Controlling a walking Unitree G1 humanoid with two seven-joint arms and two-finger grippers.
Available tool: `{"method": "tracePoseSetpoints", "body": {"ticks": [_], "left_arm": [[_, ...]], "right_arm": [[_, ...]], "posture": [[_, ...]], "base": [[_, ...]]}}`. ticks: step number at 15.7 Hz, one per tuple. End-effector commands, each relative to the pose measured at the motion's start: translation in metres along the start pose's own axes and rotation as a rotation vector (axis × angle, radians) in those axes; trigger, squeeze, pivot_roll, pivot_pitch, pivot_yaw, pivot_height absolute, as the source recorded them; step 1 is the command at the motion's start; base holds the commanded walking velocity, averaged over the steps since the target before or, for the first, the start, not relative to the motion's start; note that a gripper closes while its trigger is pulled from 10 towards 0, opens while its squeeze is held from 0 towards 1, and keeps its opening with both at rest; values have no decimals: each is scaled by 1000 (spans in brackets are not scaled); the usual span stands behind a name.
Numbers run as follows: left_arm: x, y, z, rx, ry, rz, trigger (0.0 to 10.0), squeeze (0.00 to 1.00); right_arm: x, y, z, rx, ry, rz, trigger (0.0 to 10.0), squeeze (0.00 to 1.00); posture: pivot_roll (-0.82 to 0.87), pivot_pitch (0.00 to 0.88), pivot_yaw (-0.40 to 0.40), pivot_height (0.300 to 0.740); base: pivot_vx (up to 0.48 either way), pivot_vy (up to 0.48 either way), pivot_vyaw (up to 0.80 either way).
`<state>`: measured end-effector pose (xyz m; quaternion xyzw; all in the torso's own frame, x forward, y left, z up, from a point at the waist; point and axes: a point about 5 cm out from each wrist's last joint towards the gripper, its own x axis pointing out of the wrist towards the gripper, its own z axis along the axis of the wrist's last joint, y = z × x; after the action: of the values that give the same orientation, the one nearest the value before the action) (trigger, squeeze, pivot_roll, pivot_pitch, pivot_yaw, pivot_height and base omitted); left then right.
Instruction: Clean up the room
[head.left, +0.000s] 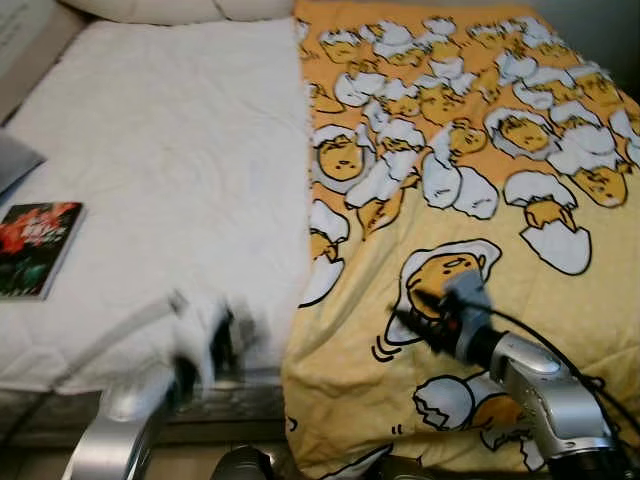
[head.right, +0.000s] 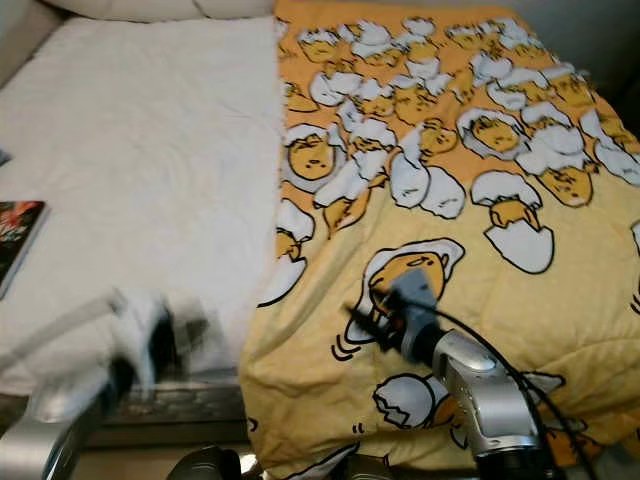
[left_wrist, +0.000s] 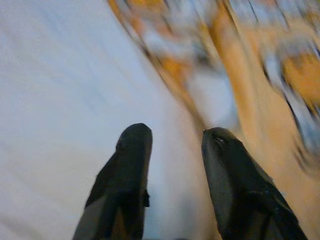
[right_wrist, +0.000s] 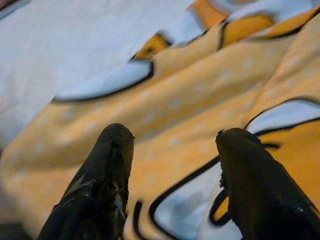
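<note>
Both claws hang released over the bed's near edge, the right claw (right_wrist: 170, 150) above the blanket (head.left: 470, 150), the left claw (left_wrist: 172, 145) by its hem. I'd pinch that hem firmly before pulling across.

The left gripper (left_wrist: 172, 137), blurred, hangs over the bed's (head.left: 150, 150) near edge, fingers (left_wrist: 130, 150) apart. The right gripper (right_wrist: 172, 140) hovers further along that edge, fingers spread.

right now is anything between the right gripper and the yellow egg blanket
Nothing visible is. The right gripper hangs just above the yellow egg-print blanket near the bed's foot, fingers spread, with only bare fabric between and ahead of them. The book lies far off on the white mattress.
</note>
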<state>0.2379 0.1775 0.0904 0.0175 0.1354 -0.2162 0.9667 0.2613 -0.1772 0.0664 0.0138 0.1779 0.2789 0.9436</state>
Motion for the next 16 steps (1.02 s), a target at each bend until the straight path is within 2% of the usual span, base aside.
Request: {"method": "tracePoseSetpoints", "body": {"ticks": [1,2,5,7,16], "left_arm": [[0,8,7,12,-47,104,10000,988],[3,6,16,29,-107,184,10000,753],[5,-8,14,-2,-114,205,10000,737],[4,-14,5,25,-81,207,10000,741],[-5,-11,-1,56,-51,230,10000,745]], "right_arm": [[-3,-6,2,4,-34,-77,10000,0],[-4,-7,4,35,-92,-176,10000,0],[-6,-7,2,69,-132,-355,10000,0],[-6,-1,-6,103,-124,-388,10000,0],[-7,6,-13,47,-86,-397,10000,0]], "posture": [[53,23,-17,740],[50,12,-14,740],[47,9,-10,740],[52,13,-13,740],[64,26,-19,740]], "base": [[0,0,0],[0,0,0],[0,-85,0],[0,-306,0],[0,-447,0]]}}
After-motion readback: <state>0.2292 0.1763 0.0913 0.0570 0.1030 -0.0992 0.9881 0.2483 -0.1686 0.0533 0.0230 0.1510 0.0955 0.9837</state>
